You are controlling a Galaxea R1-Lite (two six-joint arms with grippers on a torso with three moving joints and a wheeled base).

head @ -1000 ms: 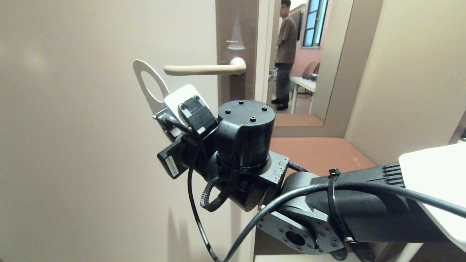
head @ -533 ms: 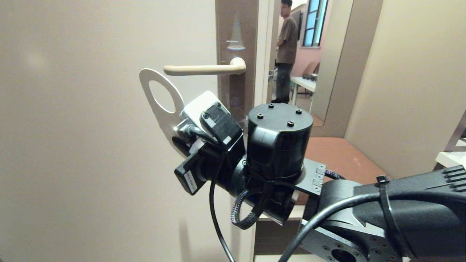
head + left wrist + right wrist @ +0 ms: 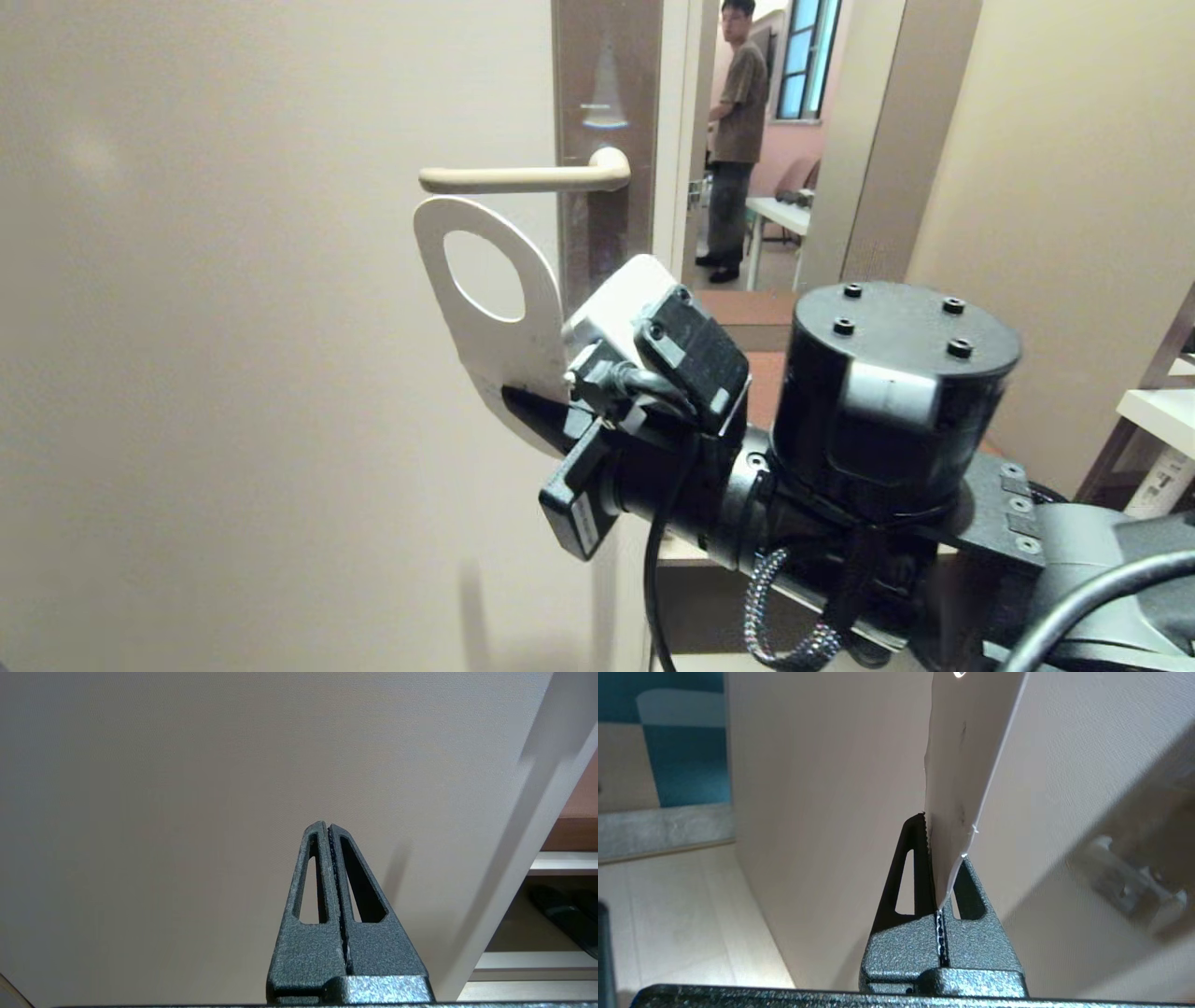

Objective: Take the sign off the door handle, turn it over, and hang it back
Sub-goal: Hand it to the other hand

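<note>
I have the right gripper (image 3: 941, 849) clamped tight on the lower end of the sign (image 3: 485, 308), the card pinched edge-on between the two fingers (image 3: 903, 872). In the head view the sign stands up from the gripper, tilted a little, its pale face toward me and its oval hole at the top. It is off the handle (image 3: 523, 177): the sign's rounded top sits just under the lever, toward the lever's free end, and I cannot tell whether it touches. No lettering shows on the face I can see. The handle juts level from its backplate (image 3: 607, 131) near the door's (image 3: 233, 327) right edge, with nothing on it.

The right arm reaches in from the lower right of the head view, its wrist filling much of that side.

The left gripper (image 3: 329, 833) is out of the head view; its own camera shows the fingers pressed together on nothing, pointed at the plain door.

Past the door's edge a person (image 3: 738, 140) stands in the room beyond, by a table (image 3: 780, 215).
</note>
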